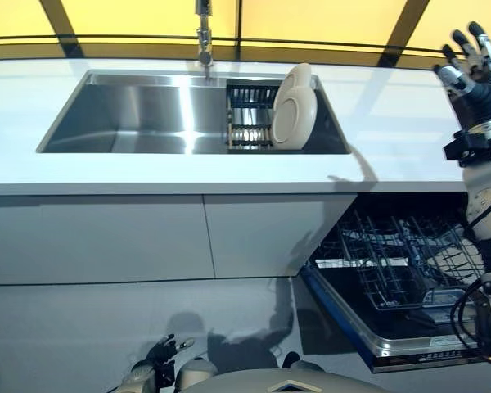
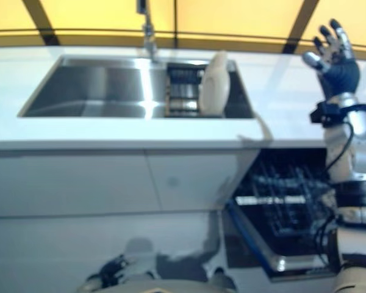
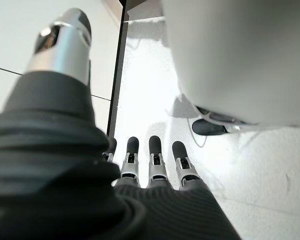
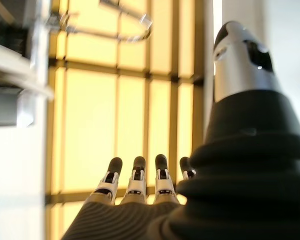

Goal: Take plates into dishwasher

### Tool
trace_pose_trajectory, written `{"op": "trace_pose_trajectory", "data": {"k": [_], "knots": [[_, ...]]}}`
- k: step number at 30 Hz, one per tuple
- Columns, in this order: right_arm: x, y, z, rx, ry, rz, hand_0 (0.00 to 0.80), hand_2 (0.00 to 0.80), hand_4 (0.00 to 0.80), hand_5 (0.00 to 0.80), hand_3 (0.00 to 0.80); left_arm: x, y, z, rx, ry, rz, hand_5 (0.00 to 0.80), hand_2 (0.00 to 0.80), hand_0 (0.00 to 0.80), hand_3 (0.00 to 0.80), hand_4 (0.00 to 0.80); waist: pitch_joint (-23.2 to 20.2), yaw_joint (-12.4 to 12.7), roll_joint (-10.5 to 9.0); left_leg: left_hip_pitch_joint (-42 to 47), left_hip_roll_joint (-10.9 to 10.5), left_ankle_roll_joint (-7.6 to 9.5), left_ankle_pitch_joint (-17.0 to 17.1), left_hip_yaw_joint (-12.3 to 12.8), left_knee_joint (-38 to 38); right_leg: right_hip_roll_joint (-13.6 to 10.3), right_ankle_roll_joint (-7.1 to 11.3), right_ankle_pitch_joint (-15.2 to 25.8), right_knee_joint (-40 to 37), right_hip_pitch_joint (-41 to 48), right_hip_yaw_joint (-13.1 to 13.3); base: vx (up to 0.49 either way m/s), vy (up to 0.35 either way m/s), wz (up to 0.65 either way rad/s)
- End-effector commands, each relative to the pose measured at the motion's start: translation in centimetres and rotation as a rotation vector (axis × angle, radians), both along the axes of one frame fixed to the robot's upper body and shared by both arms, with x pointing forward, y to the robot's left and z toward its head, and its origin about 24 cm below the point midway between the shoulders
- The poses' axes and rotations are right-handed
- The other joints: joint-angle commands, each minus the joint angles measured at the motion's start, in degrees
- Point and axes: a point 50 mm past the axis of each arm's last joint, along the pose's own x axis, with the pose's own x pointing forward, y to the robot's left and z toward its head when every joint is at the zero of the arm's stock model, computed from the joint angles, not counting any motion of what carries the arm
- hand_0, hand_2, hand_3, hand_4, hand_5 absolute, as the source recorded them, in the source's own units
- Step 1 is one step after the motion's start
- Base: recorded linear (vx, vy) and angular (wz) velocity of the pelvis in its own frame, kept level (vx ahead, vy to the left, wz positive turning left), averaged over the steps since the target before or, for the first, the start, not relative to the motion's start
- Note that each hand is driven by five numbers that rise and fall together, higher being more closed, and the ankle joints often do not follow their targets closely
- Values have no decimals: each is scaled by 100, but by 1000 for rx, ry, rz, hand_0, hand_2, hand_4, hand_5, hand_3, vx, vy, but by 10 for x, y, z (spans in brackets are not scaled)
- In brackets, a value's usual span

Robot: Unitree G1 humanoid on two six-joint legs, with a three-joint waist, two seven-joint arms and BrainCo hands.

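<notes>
A cream plate [image 1: 295, 106] stands on edge in a small rack [image 1: 247, 115] at the right end of the steel sink [image 1: 131, 119]. My right hand [image 1: 470, 70] is raised above the white counter far to the plate's right, fingers [image 4: 135, 182] straight and spread, holding nothing. Below it the dishwasher [image 1: 393, 278] is open, its dark wire rack [image 1: 409, 254] pulled out. My left hand [image 1: 159, 360] hangs low by the cabinet front; its fingers [image 3: 152, 160] are relaxed and hold nothing.
A tap [image 1: 203, 33] rises behind the sink. White cabinet fronts [image 1: 147, 237] run under the counter [image 1: 393, 123], left of the dishwasher. Yellow-lit window panes [image 1: 311, 16] line the back.
</notes>
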Motion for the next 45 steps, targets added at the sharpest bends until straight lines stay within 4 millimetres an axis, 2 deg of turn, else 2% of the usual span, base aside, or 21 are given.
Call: {"op": "trace_pose_trajectory", "data": {"k": [1,4,6,7,9,12,19,22,23,25,26,28,30,33,35,36,38,40,42,44,45], "knots": [[0,-3,33,-32,-70,-47,0,0,0,0,0,14,22,9,83,-11,-49,0,0,0,0,0,181,-11,-221,-28,-567,327,-349,-420,457,9,237,825,482,-547,299,211,-194,18],[6,-13,25,-97,60,-107,0,0,0,0,0,23,32,14,90,-29,-11,0,0,0,0,0,345,-143,-379,185,-446,198,-585,-534,668,-317,314,1349,-700,-557,465,288,-311,28],[7,-23,26,-137,115,-110,0,0,0,0,0,30,39,18,95,-46,24,0,0,0,0,0,374,-129,-445,215,-357,221,-781,-516,909,-410,280,1226,-952,-439,334,226,-241,34],[9,-23,25,-134,142,-100,0,0,0,0,0,32,40,19,102,-50,41,0,0,0,0,0,342,-84,-435,204,-289,207,-812,-454,1032,-240,234,964,-1017,-191,259,193,-171,26],[10,-21,27,-169,168,-100,0,0,0,0,0,34,36,19,84,-58,53,0,0,0,0,0,209,-25,-450,156,-232,133,-740,-336,1086,-96,115,706,-1094,101,26,192,-96,14],[10,-25,28,-198,210,-81,0,0,0,0,0,31,26,16,62,-50,-63,0,0,0,0,0,73,25,-428,186,-159,35,-597,-170,955,110,-91,427,-1301,420,-112,212,-29,14],[13,-24,12,-239,292,-39,0,0,0,0,0,27,15,12,48,-45,-129,0,0,0,0,0,-28,38,-381,213,-186,-46,-549,-171,828,215,-250,57,-1225,597,-199,159,-12,6],[16,-17,6,-250,291,-13,0,0,0,0,0,26,19,12,66,-45,-74,0,0,0,0,0,-18,-9,-469,87,-158,-141,-912,-180,1696,220,-492,-169,-1018,536,-236,125,-65,13],[17,-14,6,-247,289,-2,0,0,0,0,0,26,19,12,69,-47,-65,0,0,0,0,0,-6,3,-499,-71,-77,-220,-844,-202,2164,239,-601,-235,-1013,568,-271,68,-104,9],[18,-7,4,-269,286,-9,0,0,0,0,0,25,16,11,55,-65,-31,0,0,0,0,0,83,145,-563,-789,-17,-455,-284,-559,3577,282,-866,-315,-1137,732,-352,84,-65,7],[18,-5,4,-278,283,0,0,0,0,0,0,23,12,10,40,-72,-22,0,0,0,0,0,126,194,-549,-1092,-1,-490,-8,-669,3938,305,-916,-319,-1180,789,-301,135,54,-5],[19,-3,1,-293,290,-24,0,0,0,0,0,23,7,10,17,-89,-3,0,0,0,0,0,164,201,-505,-1340,180,-577,368,-639,3710,323,-890,-287,-1256,861,-90,166,220,-36],[20,0,-2,-317,295,-27,0,0,0,0,0,25,4,10,8,-107,6,0,0,0,0,0,145,197,-422,-1153,284,-582,369,-579,2869,283,-743,-251,-1341,936,6,192,383,-37],[20,6,-15,-376,344,-18,0,0,0,0,0,27,-2,10,4,-109,-31,0,0,0,0,0,18,131,-250,-763,687,-661,686,-452,1073,273,-484,-187,-1511,1070,229,255,416,-40],[16,7,-16,-411,329,-28,0,0,0,0,0,31,-7,11,-5,-119,-79,0,0,0,0,0,9,148,-187,-739,878,-759,911,-459,457,193,-383,-210,-1577,1197,373,235,361,-32],[14,6,-18,-415,342,-34,0,0,0,0,0,35,-9,12,-9,-130,-112,0,0,0,0,0,40,140,-151,-858,1010,-822,1111,-388,483,186,-383,-264,-1568,1271,436,221,348,-38],[10,3,-30,-397,373,-12,0,0,0,0,0,42,-9,14,5,-139,-164,0,0,0,0,0,11,73,-122,-805,934,-763,962,-183,507,10,-274,-278,-1492,1302,329,153,277,-18],[2,4,-52,-423,420,47,0,0,0,0,0,45,-4,16,-3,-158,-95,0,0,0,0,0,-42,64,-110,-779,695,-593,824,-199,480,-127,-180,-359,-1273,1248,302,172,194,6],[-6,5,-70,-383,462,73,0,0,0,0,0,42,8,17,32,-137,-87,0,0,0,0,0,-106,69,-85,-684,573,-505,816,-56,381,-116,-148,-471,-945,1171,181,176,105,-3],[-6,6,-74,-368,473,87,0,0,0,0,0,35,19,17,63,-130,-43,0,0,0,0,0,-151,81,-93,-544,542,-493,832,172,196,13,-165,-441,-969,1089,-36,100,11,-18],[-5,10,-74,-353,471,96,0,0,0,0,0,33,25,18,67,-132,-17,0,0,0,0,0,-104,64,-128,-434,488,-486,764,225,184,61,-168,-377,-1073,1071,5,65,-42,-48]]}}
